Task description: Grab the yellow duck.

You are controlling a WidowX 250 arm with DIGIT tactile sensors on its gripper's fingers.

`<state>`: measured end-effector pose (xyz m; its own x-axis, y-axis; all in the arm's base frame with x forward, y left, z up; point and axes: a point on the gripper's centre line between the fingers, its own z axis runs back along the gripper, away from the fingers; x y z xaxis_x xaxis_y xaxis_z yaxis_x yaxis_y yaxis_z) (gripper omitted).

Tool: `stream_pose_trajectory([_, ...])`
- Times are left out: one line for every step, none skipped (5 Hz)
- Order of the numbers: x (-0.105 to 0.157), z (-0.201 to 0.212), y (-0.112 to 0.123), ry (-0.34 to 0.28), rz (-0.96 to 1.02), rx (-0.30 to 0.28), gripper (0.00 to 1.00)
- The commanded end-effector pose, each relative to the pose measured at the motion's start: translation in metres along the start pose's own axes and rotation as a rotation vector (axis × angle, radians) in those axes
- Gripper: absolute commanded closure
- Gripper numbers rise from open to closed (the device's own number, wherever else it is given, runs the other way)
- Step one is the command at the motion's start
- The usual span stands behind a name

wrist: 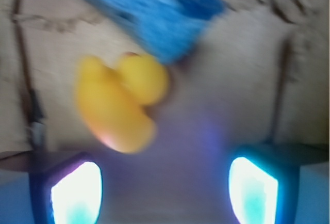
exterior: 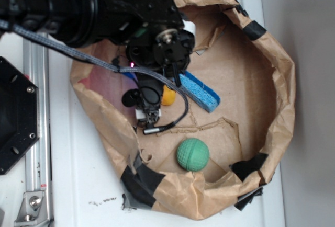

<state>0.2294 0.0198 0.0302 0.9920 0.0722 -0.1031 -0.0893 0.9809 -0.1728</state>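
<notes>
Fingers (wrist: 164,188) spread wide, empty, above yellow duck (wrist: 119,105). Duck left of centre, touching blue sponge (wrist: 149,12); shift left, descend straddling body, avoid sponge, then close.

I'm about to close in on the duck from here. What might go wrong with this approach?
1. In the wrist view the yellow duck sits left of centre between the open fingers, so closing now might clip or push it rather than grip it.
2. The blue sponge lies right against the duck's head; the gripper could catch it as well.
3. The wrist image is blurred, so fine alignment is hard to judge.
</notes>
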Motion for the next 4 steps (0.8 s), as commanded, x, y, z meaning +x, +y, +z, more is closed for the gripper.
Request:
stream_pose_trajectory([0.028, -0.003, -0.024, -0.087, -0.07, 0.043, 0.0])
stream_pose_trajectory([0.035, -0.018, -0.029, -0.073, -0.097, 0.022, 0.0])
stream_pose_trajectory([0.037, -0.023, -0.03, -0.067, -0.096, 0.084, 0.0])
stream_pose_trajectory([0.033, -0.028, -0.018, -0.04, -0.058, 0.124, 0.01])
